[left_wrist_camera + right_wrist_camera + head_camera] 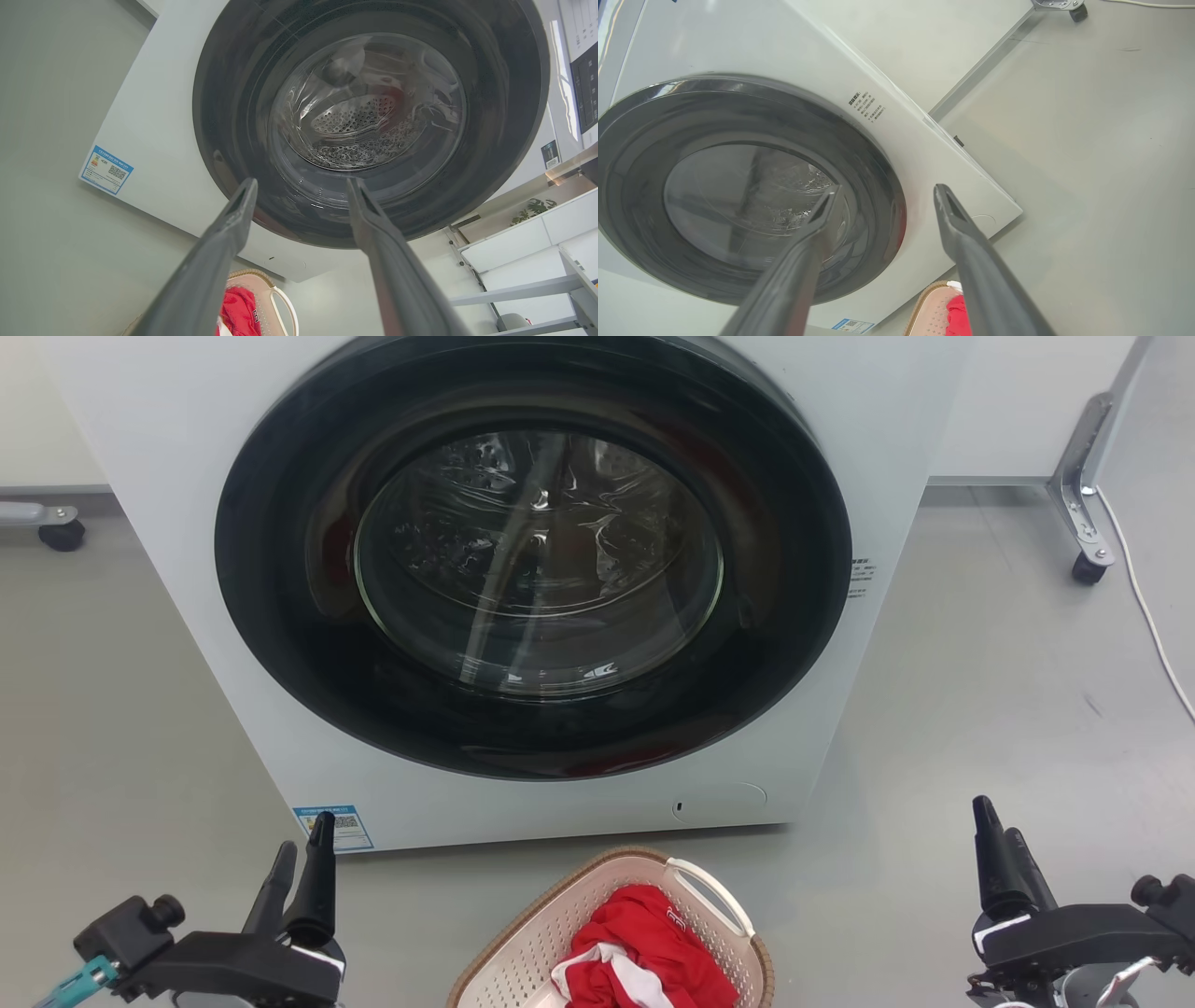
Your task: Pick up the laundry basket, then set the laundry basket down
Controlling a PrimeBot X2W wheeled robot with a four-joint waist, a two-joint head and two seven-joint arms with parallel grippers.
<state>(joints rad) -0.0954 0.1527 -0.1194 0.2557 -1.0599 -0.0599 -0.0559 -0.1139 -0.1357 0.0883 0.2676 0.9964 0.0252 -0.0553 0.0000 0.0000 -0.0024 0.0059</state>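
Note:
The laundry basket [532, 943] sits on the grey floor right in front of the washing machine, at the bottom middle of the head view. It is cream, with perforated walls, a brown woven rim and a white loop handle [714, 891]. A red and white garment [653, 943] lies inside it. My left gripper [303, 833] is open at the lower left, clear of the basket. My right gripper [999, 817] is open at the lower right, also clear of it. The left gripper [302, 182] points at the machine door, with the basket [252, 284] below it. A corner of the basket [931, 308] lies under my right gripper [887, 187].
A white front-loading washing machine [187, 476] with a shut dark round door [532, 560] stands just behind the basket. A metal frame leg on a caster [1088, 560] and a white cable [1153, 625] are at the far right. Another caster [61, 534] is at the far left.

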